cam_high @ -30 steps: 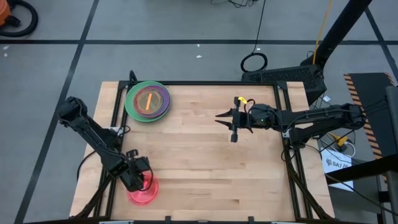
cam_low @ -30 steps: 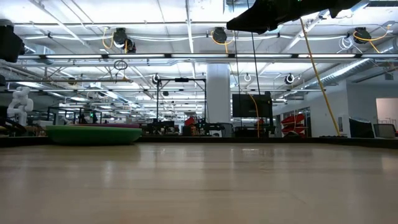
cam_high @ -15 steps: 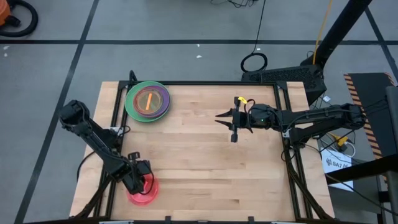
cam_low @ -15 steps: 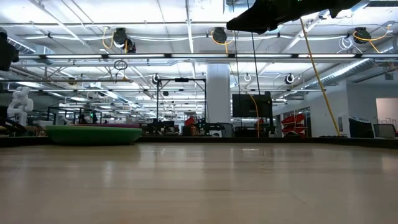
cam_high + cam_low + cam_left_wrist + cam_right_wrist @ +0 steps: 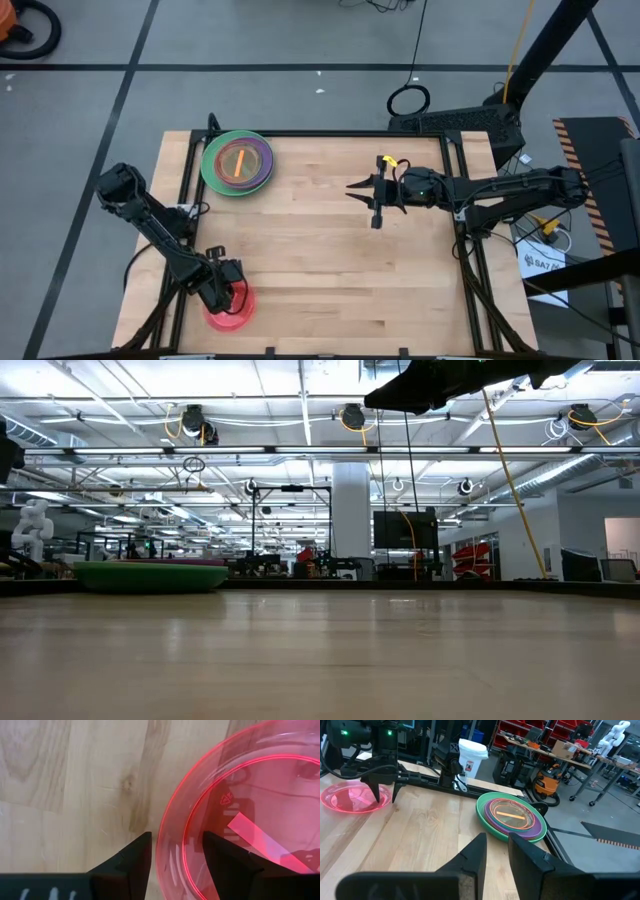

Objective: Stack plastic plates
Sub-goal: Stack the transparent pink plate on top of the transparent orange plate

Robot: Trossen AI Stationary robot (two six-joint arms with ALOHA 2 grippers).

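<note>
Plates sit in two places in the high view: a stack [image 5: 237, 163] near the far left corner of the table [image 5: 320, 250], green at the bottom, purple above, an orange one on top, and a lone pink plate [image 5: 231, 311] at the near left edge. The left gripper [image 5: 226, 295] is down over the pink plate's far rim and hides part of it; its fingers cannot be made out from above. The right gripper [image 5: 367, 200] hangs over the table's middle right, fingers spread, holding nothing.

From the low view, only the stack [image 5: 150, 575] shows, far left on the tabletop as a flat green and purple band; the pink plate is out of frame, and a dark arm part crosses the top edge.

Through the left wrist view, the two fingers [image 5: 131, 861] are parted and straddle the pink plate's [image 5: 260, 815] rim, one outside on the wood, one over the dish; whether they touch it is unclear.

The right wrist view shows the stack [image 5: 511, 817], the pink plate [image 5: 350, 799] and the left gripper [image 5: 384, 787] over its rim.
</note>
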